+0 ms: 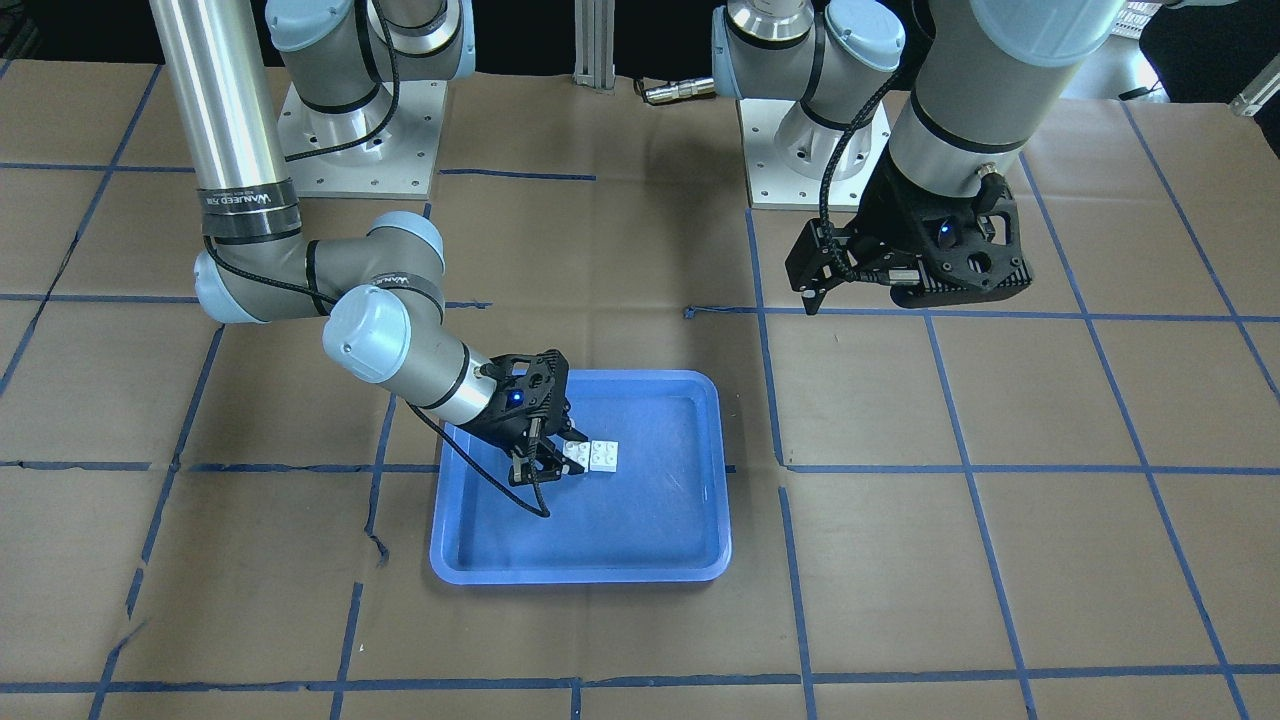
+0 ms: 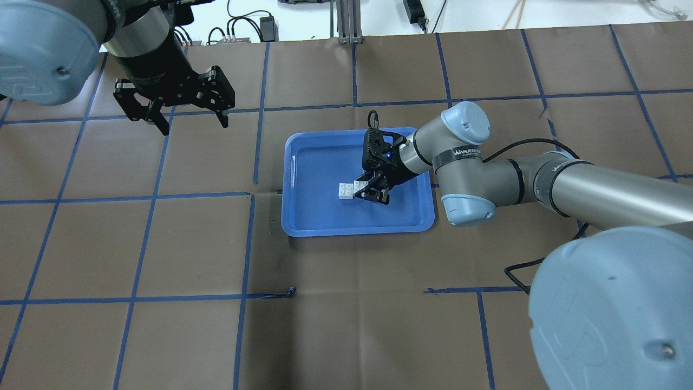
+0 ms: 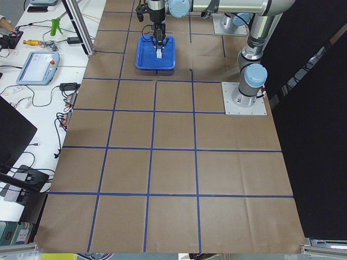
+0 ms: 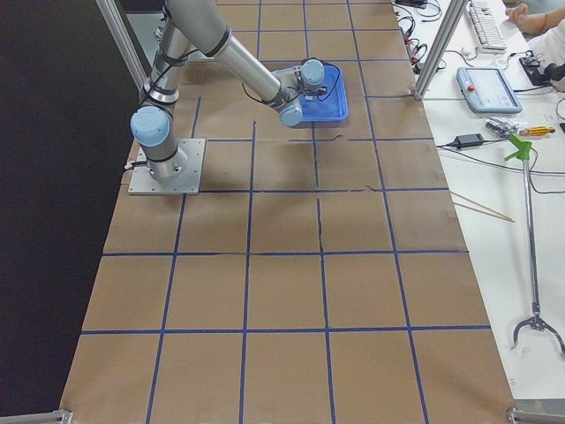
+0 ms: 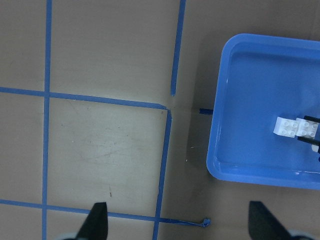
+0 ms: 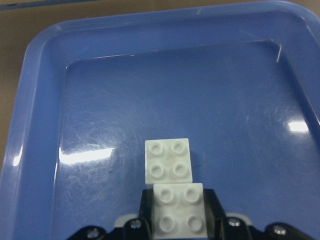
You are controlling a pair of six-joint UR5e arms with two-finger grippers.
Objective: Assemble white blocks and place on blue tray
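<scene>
The left gripper [image 2: 194, 125] hangs spread wide and empty, well apart from the blue tray [image 2: 314, 162], probably keeping clear. Inside the tray, the free white block [image 2: 346, 191] lies touching the held white block [image 2: 359, 187], which the right gripper [image 2: 369, 193] pinches, seemingly lining them up for joining.

The left wrist view's right edge cuts off the blue tray [image 5: 215, 131].
</scene>
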